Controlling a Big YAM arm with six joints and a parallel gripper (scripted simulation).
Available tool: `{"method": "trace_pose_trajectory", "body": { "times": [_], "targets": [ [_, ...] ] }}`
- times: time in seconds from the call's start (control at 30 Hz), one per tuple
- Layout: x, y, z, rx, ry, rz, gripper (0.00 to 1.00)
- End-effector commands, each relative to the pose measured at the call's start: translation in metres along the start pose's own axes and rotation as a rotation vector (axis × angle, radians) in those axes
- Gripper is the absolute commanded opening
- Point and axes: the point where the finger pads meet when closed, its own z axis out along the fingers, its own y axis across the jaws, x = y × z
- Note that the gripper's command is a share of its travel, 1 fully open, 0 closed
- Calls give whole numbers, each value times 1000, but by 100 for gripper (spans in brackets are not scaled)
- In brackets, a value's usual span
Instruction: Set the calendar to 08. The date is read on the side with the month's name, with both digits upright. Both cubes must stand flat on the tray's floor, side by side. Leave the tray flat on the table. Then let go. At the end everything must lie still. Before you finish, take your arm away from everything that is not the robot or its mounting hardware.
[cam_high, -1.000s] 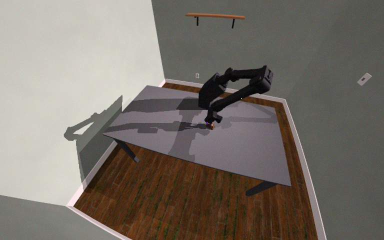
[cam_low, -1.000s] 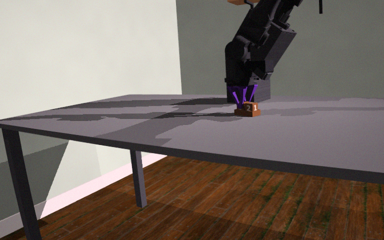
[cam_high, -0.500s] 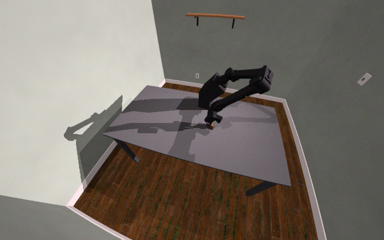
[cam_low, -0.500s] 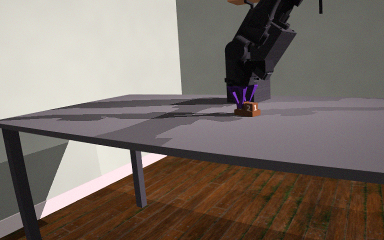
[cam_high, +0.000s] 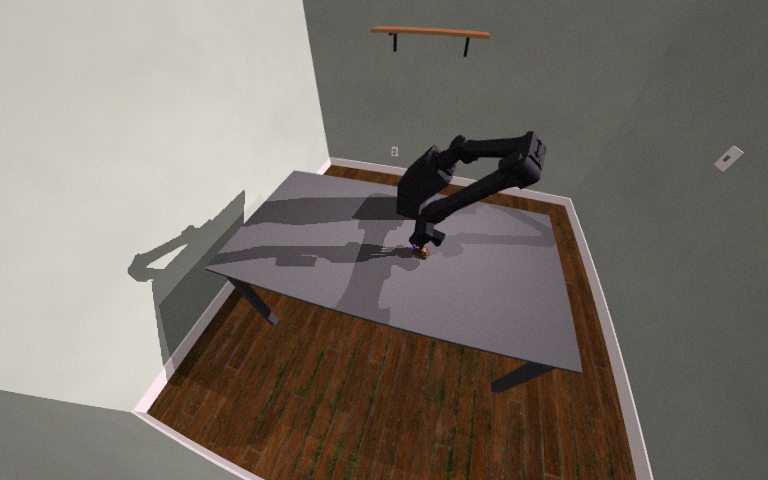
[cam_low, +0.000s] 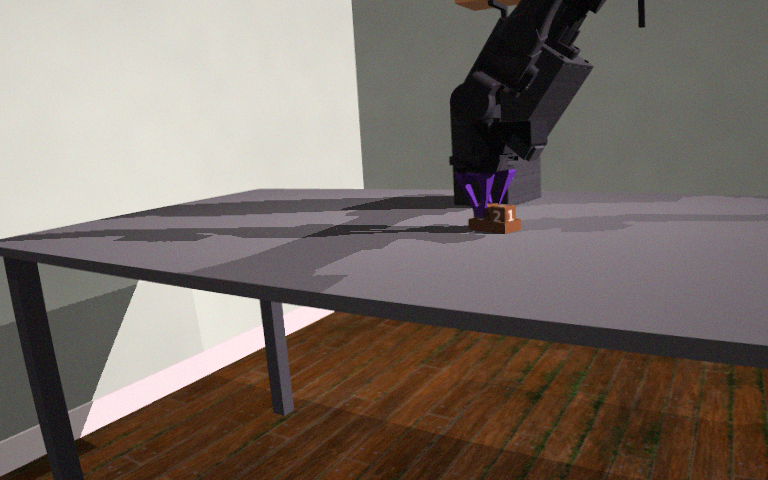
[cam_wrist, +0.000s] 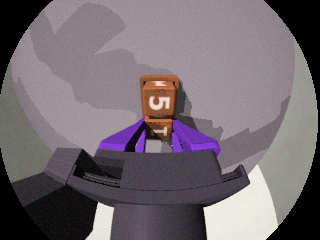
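A small brown wooden tray (cam_low: 494, 225) lies flat on the grey table, with two brown cubes side by side in it. In the exterior view the right cube (cam_low: 510, 214) shows a 2 on one face and a 1 on another. My gripper (cam_low: 483, 210), with purple fingers, comes down from above and is shut on the left cube. I cannot tell whether that cube rests on the tray floor or is slightly raised. In the wrist view the fingers close on the brown cube next to the one whose upper face shows a 5. In the top view the tray (cam_high: 420, 255) is tiny under the arm.
The arm's black base (cam_low: 523, 183) stands behind the tray. The table edges are far from the tray on all sides. A wooden shelf (cam_high: 429, 31) hangs high on the back wall.
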Motion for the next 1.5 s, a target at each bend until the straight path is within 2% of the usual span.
{"method": "trace_pose_trajectory", "body": {
  "times": [0.0, 1.17, 1.2, 1.47],
  "targets": [
    [-4, -4, 2, 7, -5, -6, 26],
    [-4, -4, 2, 7, -5, -7, 26],
    [-4, -4, 2, 7, -5, -7, 30],
    [-4, -4, 2, 7, -5, -7, 38]
  ]
}}
